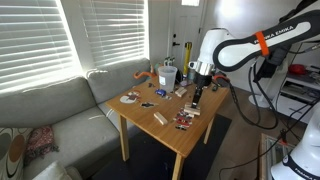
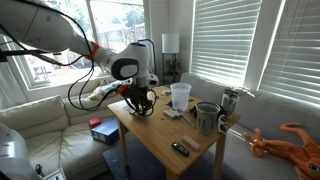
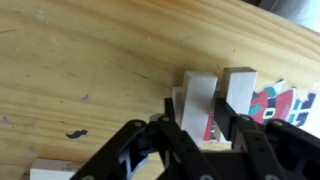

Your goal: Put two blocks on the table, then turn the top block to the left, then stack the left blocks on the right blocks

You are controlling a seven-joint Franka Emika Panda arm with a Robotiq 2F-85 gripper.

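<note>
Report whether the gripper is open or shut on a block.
Cannot tell. In the wrist view the gripper flanks one block, but contact is unclear.

The white Panda arm (image 1: 236,50) reaches in from beyond one edge of the tabletop (image 1: 176,136), its upper links bent in a high arch in both exterior views (image 2: 60,35). The wrist (image 1: 204,70) points almost straight down. The hand (image 1: 197,96) hangs low over the tabletop near that edge (image 2: 141,104). In the wrist view its two dark fingers (image 3: 163,135) stand apart; whether they press on anything cannot be told.
</note>
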